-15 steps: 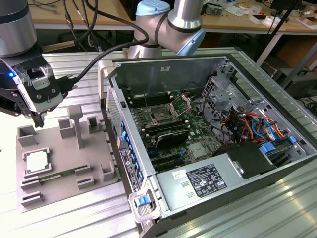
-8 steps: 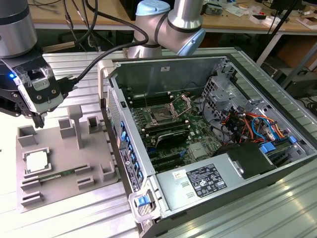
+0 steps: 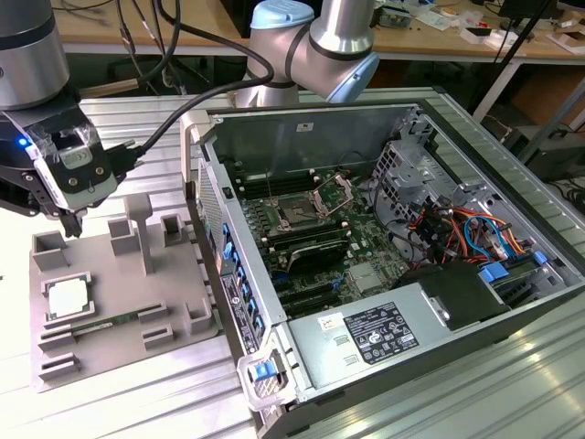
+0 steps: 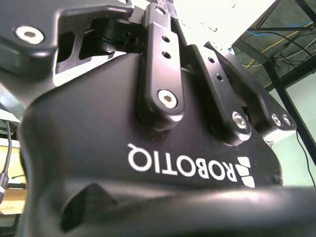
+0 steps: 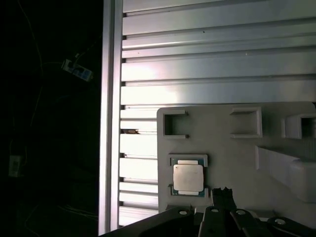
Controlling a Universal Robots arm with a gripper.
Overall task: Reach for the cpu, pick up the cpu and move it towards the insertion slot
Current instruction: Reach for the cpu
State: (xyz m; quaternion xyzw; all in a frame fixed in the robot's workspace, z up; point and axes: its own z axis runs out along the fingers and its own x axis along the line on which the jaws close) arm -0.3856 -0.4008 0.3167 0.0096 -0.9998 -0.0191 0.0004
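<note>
The cpu [image 3: 71, 297] is a small silvery square chip lying flat in a recess of the grey plastic tray [image 3: 110, 311] on the exterior view's left. My gripper [image 3: 71, 224] hangs above the tray's far edge, a short way beyond the cpu and apart from it, with nothing in its grasp. In the first wrist view the cpu [image 5: 188, 177] lies close beside the gripper's tip [image 5: 222, 193]. The insertion slot [image 3: 297, 212] is the dark square socket with a shiny metal bracket, inside the open computer case toward the exterior view's right.
The tray carries raised posts [image 3: 137, 229] and a memory stick [image 3: 101, 325] below the cpu. The case wall [image 3: 224, 247] stands between tray and socket. Cables [image 3: 457, 233], a drive cage and a power supply [image 3: 379, 334] fill the case. The ribbed aluminium table [image 5: 217, 64] lies underneath.
</note>
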